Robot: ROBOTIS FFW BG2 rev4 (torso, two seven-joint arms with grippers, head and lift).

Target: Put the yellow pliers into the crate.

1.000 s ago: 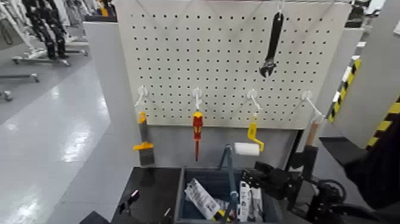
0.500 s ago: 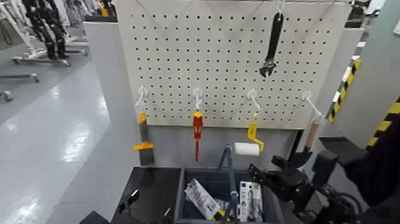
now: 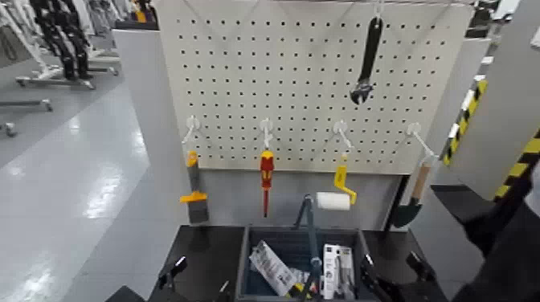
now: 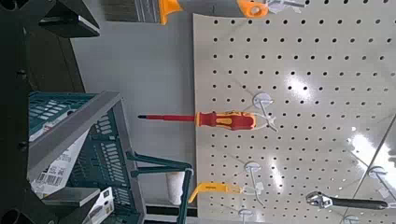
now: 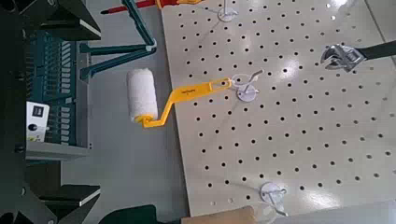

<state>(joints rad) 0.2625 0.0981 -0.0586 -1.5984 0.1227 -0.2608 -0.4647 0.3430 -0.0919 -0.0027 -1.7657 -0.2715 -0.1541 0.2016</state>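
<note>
My yellow pliers [image 3: 338, 273] already lie in the crate [image 3: 265, 239], long axis toward 12 o'clock, nearer my right tool [image 3: 371, 281], which is open.

Black matte end effector [image 3: 173, 271] at robot's left, dark angular end effector [image 3: 378, 283] at right, blk housings

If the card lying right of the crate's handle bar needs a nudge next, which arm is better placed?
Right. The right gripper sits just outside the right wall of the crate, beside that card; the left gripper is beyond the left wall, with the handle bar between.
</note>
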